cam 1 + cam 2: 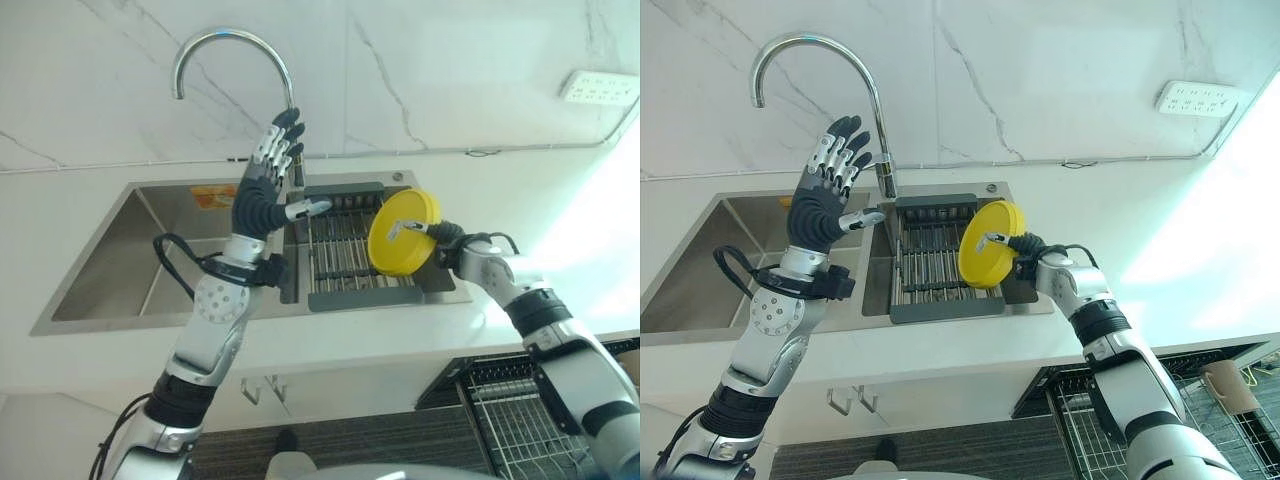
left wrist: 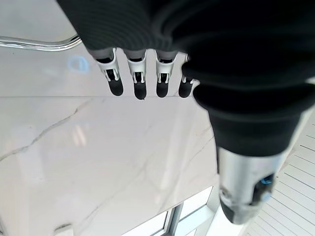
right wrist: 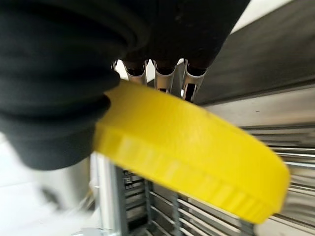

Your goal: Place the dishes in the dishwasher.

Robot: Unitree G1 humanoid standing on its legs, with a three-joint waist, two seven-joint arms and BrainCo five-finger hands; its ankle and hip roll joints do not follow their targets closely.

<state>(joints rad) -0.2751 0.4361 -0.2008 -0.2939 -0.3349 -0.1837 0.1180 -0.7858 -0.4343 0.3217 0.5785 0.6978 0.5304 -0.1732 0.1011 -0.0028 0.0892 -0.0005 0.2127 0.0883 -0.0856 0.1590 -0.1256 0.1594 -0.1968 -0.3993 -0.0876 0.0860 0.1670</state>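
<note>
Yellow plate [image 1: 403, 232]: held on edge, tilted, above the right end of the drying rack [image 1: 345, 255] and clear of it. It is grasped by the right hand [image 1: 1025, 245], whose thumb is laid across the plate's face while the fingers [image 3: 165, 78] are curled behind its rim, as seen in the right wrist view.

Left hand [image 1: 265, 180]: raised upright over the middle of the sink [image 1: 120, 265], just in front of the tap [image 1: 235, 65]. The fingers are spread and straight, the thumb is stretched to the right, and nothing is held.

Sink: a steel basin set into a white counter [image 1: 520, 200], with the bare bowl on the left and the slatted drying rack laid across the right part.

Tap: a curved chrome spout rising from the far edge of the sink, arched toward the left.

Wall [image 1: 450, 70]: white marble with grey veins; a white socket strip [image 1: 598, 87] is fixed at the far right.

Dishwasher basket [image 1: 1200, 425]: a wire rack, seen pulled out below the counter at the near right. A brown item [image 1: 1230, 388] lies in it; what it is cannot be told.
</note>
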